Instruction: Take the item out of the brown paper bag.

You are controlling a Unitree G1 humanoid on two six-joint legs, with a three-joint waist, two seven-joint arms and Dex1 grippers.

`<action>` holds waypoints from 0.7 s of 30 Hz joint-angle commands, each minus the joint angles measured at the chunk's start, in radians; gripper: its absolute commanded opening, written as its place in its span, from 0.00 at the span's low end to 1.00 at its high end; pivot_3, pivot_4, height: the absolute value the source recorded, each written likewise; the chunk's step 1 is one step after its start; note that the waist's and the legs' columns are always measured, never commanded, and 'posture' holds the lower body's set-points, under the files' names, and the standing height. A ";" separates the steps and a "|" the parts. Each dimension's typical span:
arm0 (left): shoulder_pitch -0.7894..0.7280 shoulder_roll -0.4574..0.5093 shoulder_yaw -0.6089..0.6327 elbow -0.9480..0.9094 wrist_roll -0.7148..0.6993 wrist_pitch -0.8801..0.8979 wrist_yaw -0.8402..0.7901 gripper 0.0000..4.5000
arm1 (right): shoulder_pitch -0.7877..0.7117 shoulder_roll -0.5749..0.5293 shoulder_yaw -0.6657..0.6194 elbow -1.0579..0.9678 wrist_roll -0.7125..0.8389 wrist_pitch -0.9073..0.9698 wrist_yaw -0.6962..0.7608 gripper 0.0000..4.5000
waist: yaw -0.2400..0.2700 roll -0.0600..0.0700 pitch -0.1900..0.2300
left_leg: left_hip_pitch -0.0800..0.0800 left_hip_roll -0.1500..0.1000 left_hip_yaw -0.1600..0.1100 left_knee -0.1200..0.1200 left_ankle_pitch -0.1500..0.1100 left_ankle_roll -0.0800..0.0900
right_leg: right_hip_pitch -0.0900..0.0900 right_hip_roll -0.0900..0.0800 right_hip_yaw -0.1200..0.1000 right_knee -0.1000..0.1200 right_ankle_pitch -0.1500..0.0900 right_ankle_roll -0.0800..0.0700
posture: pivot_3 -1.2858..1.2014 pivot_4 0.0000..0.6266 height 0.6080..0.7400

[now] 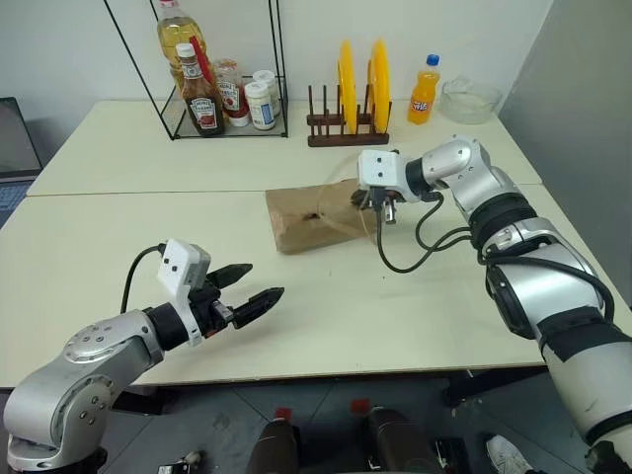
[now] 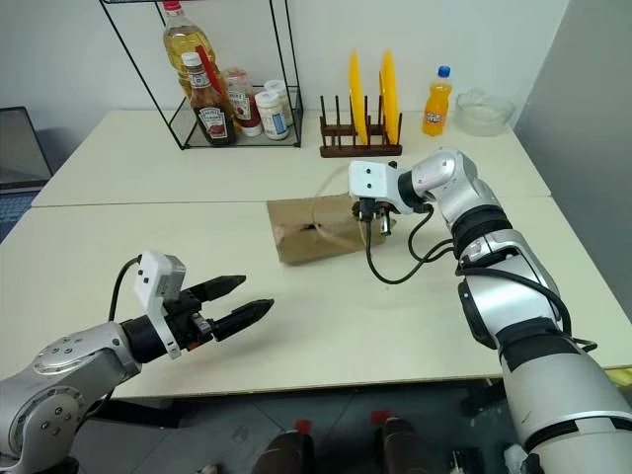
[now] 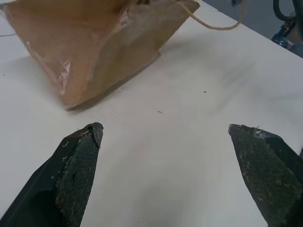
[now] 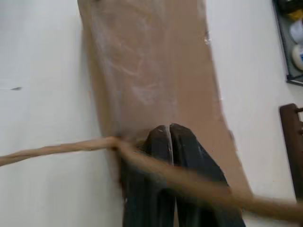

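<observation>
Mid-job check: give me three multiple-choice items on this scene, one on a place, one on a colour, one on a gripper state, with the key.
1. Where does the bag lie?
A. flat on the table
B. in the wire rack
C. on the floor

2. What colour are the plates in the wooden stand?
A. blue
B. yellow
C. white

3. How is the right gripper?
A. wide open above the bag
B. shut at the bag's edge
C. holding the orange soda

Key: 1 A, the bag rests on the tabletop mid-table; 2 B, both upright plates are yellow; 3 B, its fingers meet against the brown paper by the handle, while the left gripper hangs open.
</observation>
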State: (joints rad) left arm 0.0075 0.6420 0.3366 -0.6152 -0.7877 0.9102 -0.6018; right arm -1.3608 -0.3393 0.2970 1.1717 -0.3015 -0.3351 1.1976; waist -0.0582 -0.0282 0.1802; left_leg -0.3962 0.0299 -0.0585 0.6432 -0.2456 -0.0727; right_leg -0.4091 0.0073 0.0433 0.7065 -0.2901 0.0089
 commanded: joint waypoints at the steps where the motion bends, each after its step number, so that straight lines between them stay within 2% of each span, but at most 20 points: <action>1: 0.012 0.021 -0.005 -0.020 -0.023 -0.010 -0.016 1.00 | 0.051 -0.031 -0.007 -0.162 0.065 0.049 0.156 0.00 | 0.000 0.000 0.000 | 0.000 0.000 0.000 0.000 0.000 0.000 | 0.000 0.000 0.000 0.000 0.000 0.000 | 0.52 0.24 1.00; 4: 0.040 0.050 -0.008 -0.020 -0.020 -0.008 -0.037 1.00 | 0.165 -0.076 0.004 -0.394 0.128 0.155 0.298 0.00 | 0.003 0.000 0.000 | 0.000 0.001 -0.001 0.000 0.000 0.000 | 0.001 0.000 -0.001 -0.001 0.000 0.000 | 0.52 0.24 1.00; 8: 0.072 0.085 -0.004 -0.020 -0.015 -0.015 -0.060 1.00 | 0.285 -0.134 0.009 -0.604 0.164 0.269 0.356 0.00 | 0.004 0.003 0.002 | -0.001 0.000 -0.003 0.000 0.000 0.000 | 0.001 -0.001 -0.002 -0.002 0.000 0.000 | 0.52 0.24 1.00; 14: 0.105 0.119 0.024 -0.013 -0.016 -0.025 -0.087 1.00 | 0.391 -0.197 -0.037 -0.824 0.265 0.388 0.326 0.00 | 0.004 0.004 0.002 | -0.001 0.000 -0.003 0.000 0.000 0.000 | 0.001 -0.001 -0.002 -0.003 0.000 0.000 | 0.52 0.24 1.00; 18: 0.149 0.156 0.051 -0.022 -0.029 -0.019 -0.127 1.00 | 0.519 -0.267 -0.087 -1.059 0.374 0.476 0.327 0.00 | 0.009 0.004 0.002 | -0.002 0.000 -0.004 0.000 0.000 0.000 | 0.001 -0.001 -0.003 -0.005 0.000 0.000 | 0.52 0.24 1.00; 21: 0.220 0.182 0.033 -0.050 -0.027 -0.029 -0.183 1.00 | 0.746 -0.336 -0.111 -1.265 0.439 0.431 0.314 0.13 | 0.017 0.004 0.002 | -0.002 0.000 -0.005 -0.001 0.000 0.000 | 0.004 -0.001 -0.004 -0.009 0.000 0.000 | 0.52 0.24 1.00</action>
State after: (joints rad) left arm 0.2076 0.8099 0.3609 -0.6265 -0.8030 0.9021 -0.7502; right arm -0.6737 -0.6615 0.2021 -0.0002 0.0932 0.1182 1.5045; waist -0.0409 -0.0245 0.1825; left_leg -0.3980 0.0301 -0.0640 0.6415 -0.2459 -0.0728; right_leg -0.4050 0.0067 0.0388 0.6970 -0.2906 0.0099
